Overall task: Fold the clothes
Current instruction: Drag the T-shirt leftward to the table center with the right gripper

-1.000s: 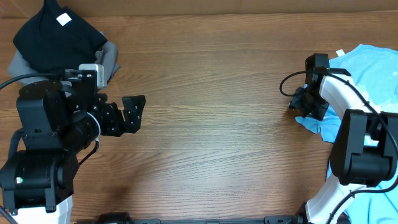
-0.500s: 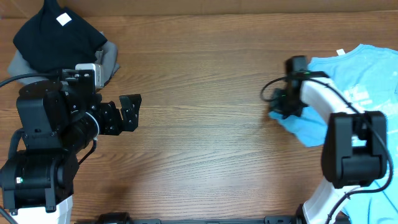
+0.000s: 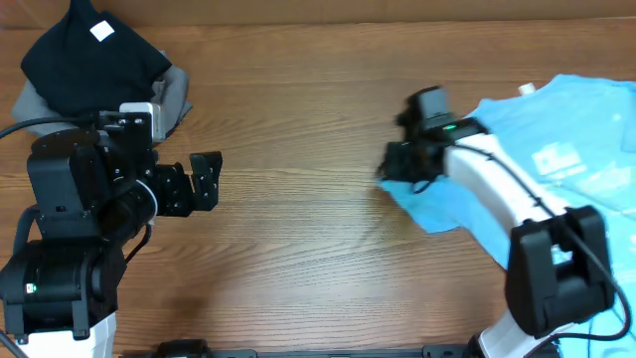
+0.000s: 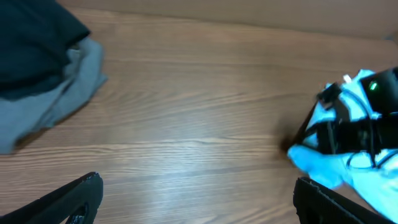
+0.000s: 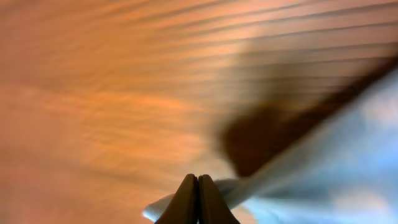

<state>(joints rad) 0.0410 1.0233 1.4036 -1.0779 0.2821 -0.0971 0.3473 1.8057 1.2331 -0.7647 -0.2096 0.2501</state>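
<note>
- Overhead: the light sky-blue short-sleeved cotton T-shirt [image 3: 556, 119] lies on the right half of the brown wooden desk [image 3: 298, 109]. It runs off past the right edge, with its small white neck tag toward the far right corner.
- Overhead: the right gripper [image 3: 396, 173] sits at the shirt's leftmost point, a sleeve or hem corner drawn out toward mid-desk. The rest of the cloth trails from the gripper toward the right edge, so the long axis runs roughly left to right, parallel to the far edge.
- Overhead: the left gripper [image 3: 207, 179] hangs over bare wood near the left edge, well apart from the shirt. The right arm is clearly the nearer one.
- Overhead: the black folded garment with a white tag [image 3: 89, 55] and the grey folded garment [image 3: 177, 97] under it sit at the far left corner, untouched.
- Left wrist: its own fingers are spread wide and hold nothing. The shirt corner and the right arm's dark wrist show ahead on the right side, with open desk between them and the fingers.
- Right wrist: blurred. The two fingers meet tip to tip with pale blue cloth coming out on both sides, so I judge the corner pinched.
- Judgement: any further spreading goes leftward, along the shirt's long axis.
</note>
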